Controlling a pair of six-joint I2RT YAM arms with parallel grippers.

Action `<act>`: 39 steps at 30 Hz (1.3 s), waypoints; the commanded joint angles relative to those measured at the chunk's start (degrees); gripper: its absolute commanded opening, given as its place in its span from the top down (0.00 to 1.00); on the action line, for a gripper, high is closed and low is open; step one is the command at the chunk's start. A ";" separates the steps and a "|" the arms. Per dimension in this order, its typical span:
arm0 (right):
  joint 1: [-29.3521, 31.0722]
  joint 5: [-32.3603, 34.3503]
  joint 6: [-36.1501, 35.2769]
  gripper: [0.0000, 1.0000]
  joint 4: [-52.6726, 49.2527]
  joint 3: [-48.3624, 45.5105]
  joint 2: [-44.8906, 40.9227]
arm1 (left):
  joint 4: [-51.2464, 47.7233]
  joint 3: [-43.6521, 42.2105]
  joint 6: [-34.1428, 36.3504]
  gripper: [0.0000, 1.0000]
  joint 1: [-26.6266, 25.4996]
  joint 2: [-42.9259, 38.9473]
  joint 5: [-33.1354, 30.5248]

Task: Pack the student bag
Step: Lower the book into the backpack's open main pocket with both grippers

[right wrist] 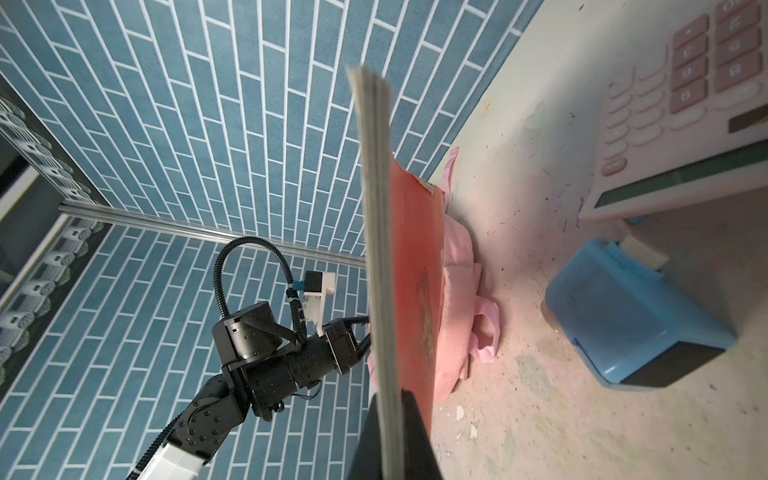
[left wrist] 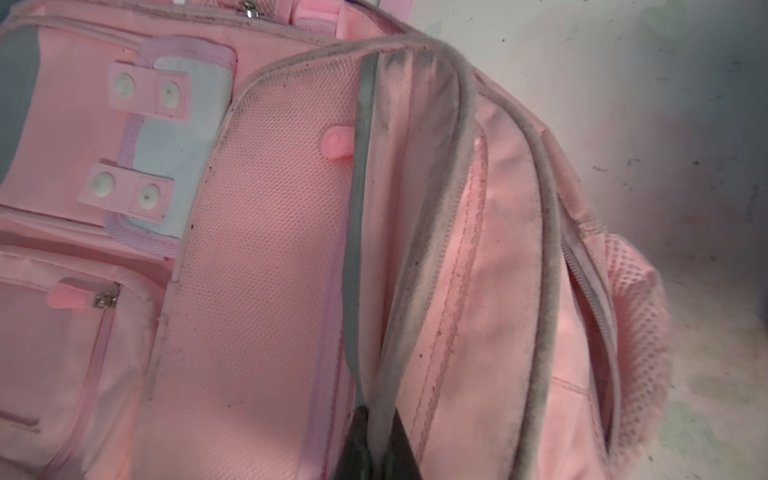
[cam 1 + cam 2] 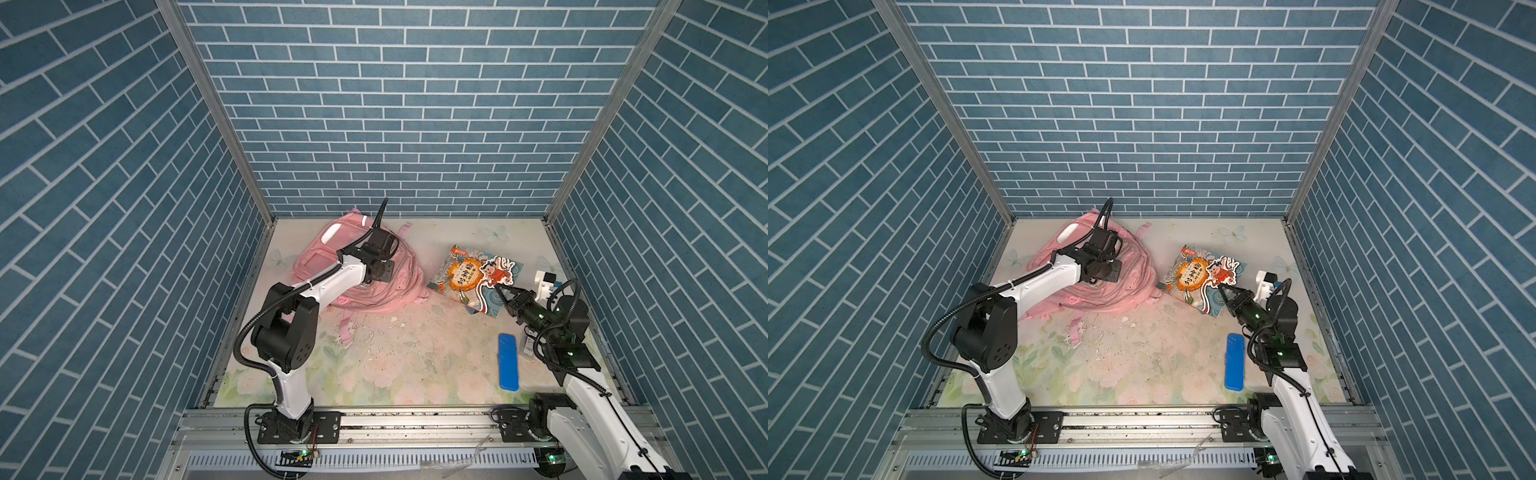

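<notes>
presently the left claw (image 2: 376,440) is clenched on the soft pink fabric student bag (image 3: 316,266), lying far-left on the desk (image 3: 415,353); the right claw (image 3: 500,289), grasping a flat illustrated book (image 3: 461,276), stands well to its right.

The left gripper (image 2: 380,419) is cut off at the wrist view's edge and masked by its wrist from above. The calculator (image 1: 681,104) is cropped, the student bag (image 1: 459,257) partly hidden behind the book (image 1: 415,249).
</notes>
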 commanded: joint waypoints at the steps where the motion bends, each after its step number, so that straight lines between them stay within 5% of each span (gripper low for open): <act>1: 0.02 -0.54 5.73 1.00 0.94 0.39 -2.58 | -2.68 6.47 -0.96 1.00 0.17 -5.42 5.13; 10: 1.94 -2.33 5.97 1.00 -0.95 1.92 -2.15 | -4.84 14.45 -4.77 1.00 2.22 -7.84 15.07; 15: 6.19 -0.32 5.65 1.00 3.56 3.40 3.05 | 0.38 11.20 -8.92 1.00 4.56 -11.06 22.96; 25: 16.65 3.00 6.32 1.00 24.07 8.54 24.93 | 7.09 5.69 -13.50 1.00 5.73 -14.64 29.24; 39: 25.80 4.98 15.77 1.00 48.52 24.12 62.06 | 8.50 2.82 -14.09 1.00 7.02 -16.37 28.41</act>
